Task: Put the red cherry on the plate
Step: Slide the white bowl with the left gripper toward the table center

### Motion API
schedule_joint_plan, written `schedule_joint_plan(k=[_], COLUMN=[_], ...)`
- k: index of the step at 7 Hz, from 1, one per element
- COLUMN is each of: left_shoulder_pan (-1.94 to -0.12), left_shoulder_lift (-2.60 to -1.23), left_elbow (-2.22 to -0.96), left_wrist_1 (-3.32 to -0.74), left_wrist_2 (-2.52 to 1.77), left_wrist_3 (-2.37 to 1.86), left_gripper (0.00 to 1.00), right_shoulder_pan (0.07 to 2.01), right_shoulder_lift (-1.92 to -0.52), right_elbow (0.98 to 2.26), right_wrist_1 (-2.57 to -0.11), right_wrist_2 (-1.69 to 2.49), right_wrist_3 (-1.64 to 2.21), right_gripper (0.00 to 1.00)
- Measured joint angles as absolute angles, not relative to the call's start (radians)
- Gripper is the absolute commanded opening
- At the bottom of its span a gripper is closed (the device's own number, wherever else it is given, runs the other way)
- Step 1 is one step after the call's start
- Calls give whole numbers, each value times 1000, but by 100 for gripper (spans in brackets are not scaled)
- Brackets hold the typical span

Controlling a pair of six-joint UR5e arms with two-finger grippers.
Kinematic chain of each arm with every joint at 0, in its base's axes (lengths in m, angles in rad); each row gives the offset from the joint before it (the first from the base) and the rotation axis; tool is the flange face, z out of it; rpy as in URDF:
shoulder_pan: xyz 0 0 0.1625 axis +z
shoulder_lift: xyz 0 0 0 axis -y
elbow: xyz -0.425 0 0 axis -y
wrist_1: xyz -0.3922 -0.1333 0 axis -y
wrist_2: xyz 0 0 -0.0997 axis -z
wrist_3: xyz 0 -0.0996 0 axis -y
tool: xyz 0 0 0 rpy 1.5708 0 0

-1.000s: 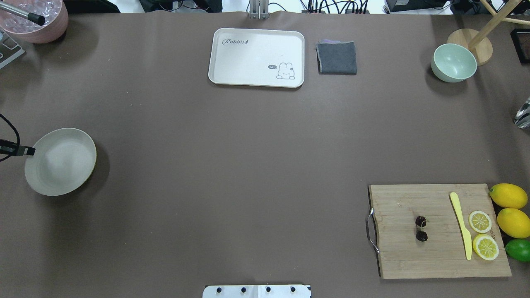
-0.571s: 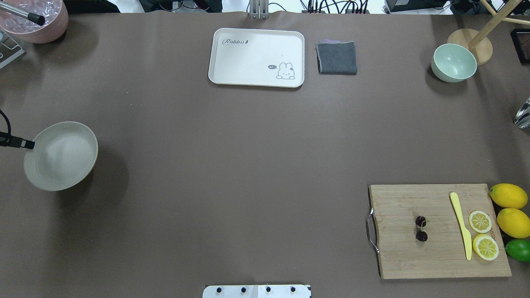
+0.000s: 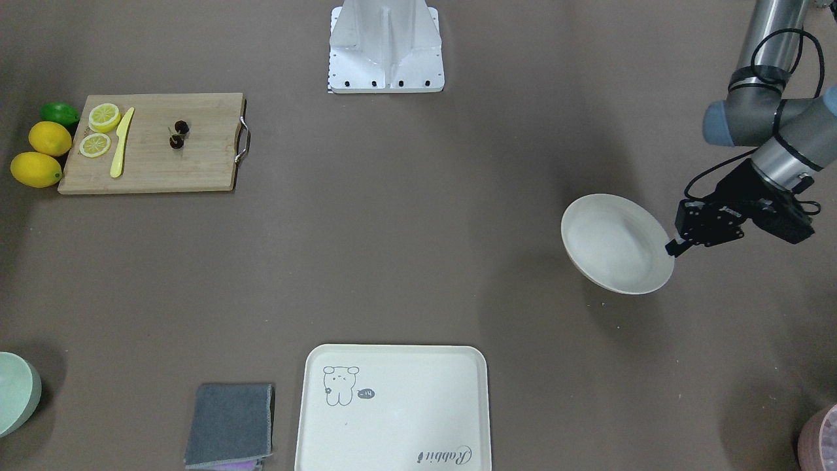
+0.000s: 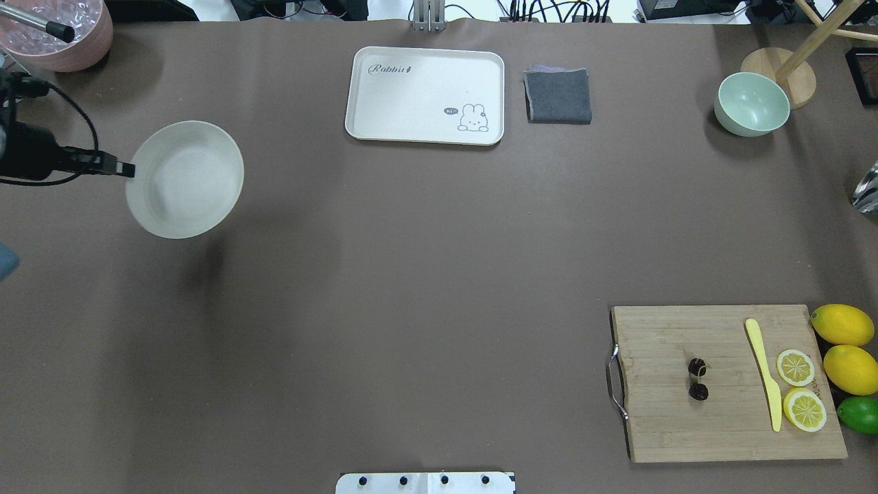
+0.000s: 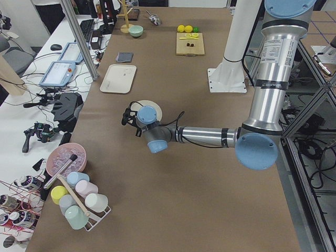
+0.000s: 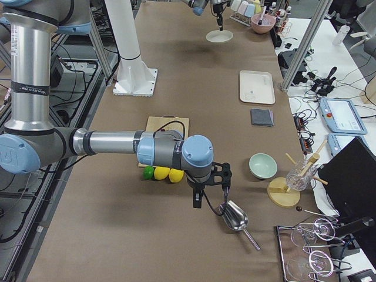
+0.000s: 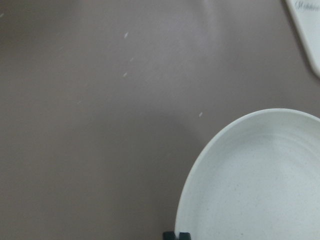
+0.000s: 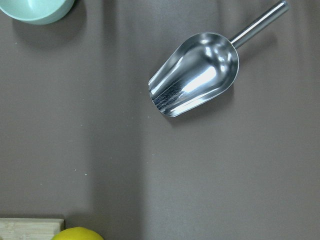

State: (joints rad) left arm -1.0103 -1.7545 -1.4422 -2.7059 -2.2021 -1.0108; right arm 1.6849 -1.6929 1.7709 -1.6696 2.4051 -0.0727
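Observation:
The red cherry (image 4: pixel 698 379), a dark pair on a thin stem, lies on the wooden cutting board (image 4: pixel 665 425) at the near right; it also shows as the cherry (image 3: pixel 178 134) in the front-facing view. The cream plate (image 4: pixel 185 180) hangs tilted above the table at the far left, its shadow below it. My left gripper (image 4: pixel 127 168) is shut on the plate's rim, as the left gripper (image 3: pixel 672 248) also shows. The plate (image 7: pixel 260 185) fills the left wrist view's lower right. My right gripper (image 6: pixel 197 200) hovers by the lemons; it is open.
A rabbit tray (image 4: pixel 425 95) and a grey cloth (image 4: pixel 558 96) lie at the far centre, and a green bowl (image 4: pixel 752 104) at the far right. The board carries a yellow knife (image 4: pixel 765 381) and lemon slices (image 4: pixel 796 367); lemons (image 4: pixel 842 324) sit beside it. A metal scoop (image 8: pixel 195 75) lies under the right wrist.
The left gripper has carried the plate away from the robot and to the right, toward the tray, and higher off the table. The cherry and board have not moved.

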Motion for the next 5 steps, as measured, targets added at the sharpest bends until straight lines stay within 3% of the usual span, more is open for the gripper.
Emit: schedule_joint_plan(k=[3,5], left_shoulder_pan=[-747,-584], left_shoulder_lift=[-1872,-1995], left_elbow=[-1646,-1712], left_wrist_1=[-2412,-2184], left_wrist_2=[-1923,-1749], left_wrist_3=[-1194,-1272], left_gripper=[0,0], right_shoulder_pan=[1684,1684], right_shoulder_lift=[-1694,-1695], right_elbow=[1781,1784], right_wrist_1=[-1669,-1668], right_wrist_2=[2422,2423], right_wrist_3=[-72,-74], right_gripper=[100,100])
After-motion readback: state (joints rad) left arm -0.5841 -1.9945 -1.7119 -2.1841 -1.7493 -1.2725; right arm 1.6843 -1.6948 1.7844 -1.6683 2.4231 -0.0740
